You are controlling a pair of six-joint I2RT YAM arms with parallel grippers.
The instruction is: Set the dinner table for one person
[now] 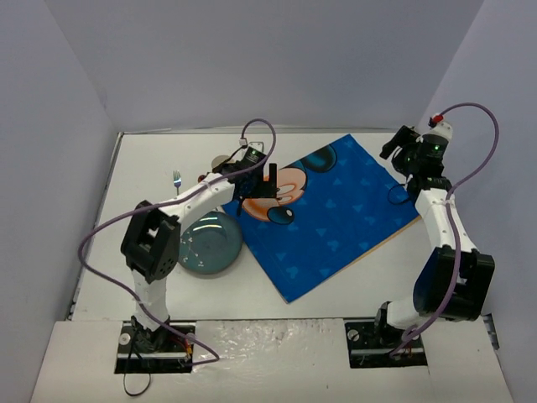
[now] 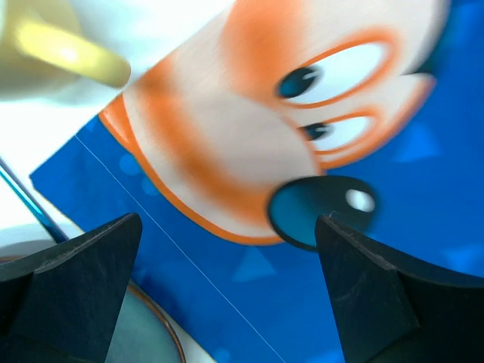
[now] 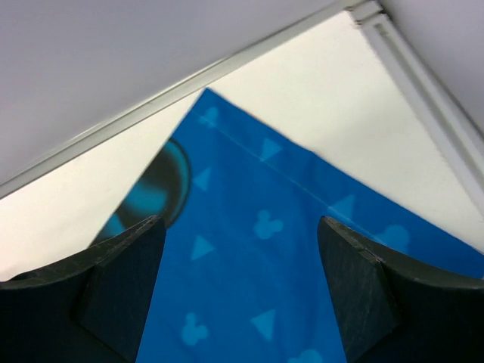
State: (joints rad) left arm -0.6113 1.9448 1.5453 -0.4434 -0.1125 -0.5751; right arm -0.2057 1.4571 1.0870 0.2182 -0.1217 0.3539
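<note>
The white dinner table (image 1: 151, 168) holds a blue cartoon-mouse placemat (image 1: 336, 218), lying askew across its middle and right. A teal plate (image 1: 208, 243) sits left of the mat, its rim under or at the mat's edge (image 2: 144, 325). A fork (image 1: 178, 180) lies at the back left beside a cup (image 1: 223, 161). My left gripper (image 1: 264, 186) is open and empty above the mat's left end, over the mouse face (image 2: 249, 144). My right gripper (image 1: 394, 144) is open and empty above the mat's far right corner (image 3: 227, 249).
Grey walls enclose the table on three sides. The table's metal rim (image 3: 227, 68) runs close behind the mat's far corner. A yellowish cup handle (image 2: 68, 49) shows blurred at the top left of the left wrist view.
</note>
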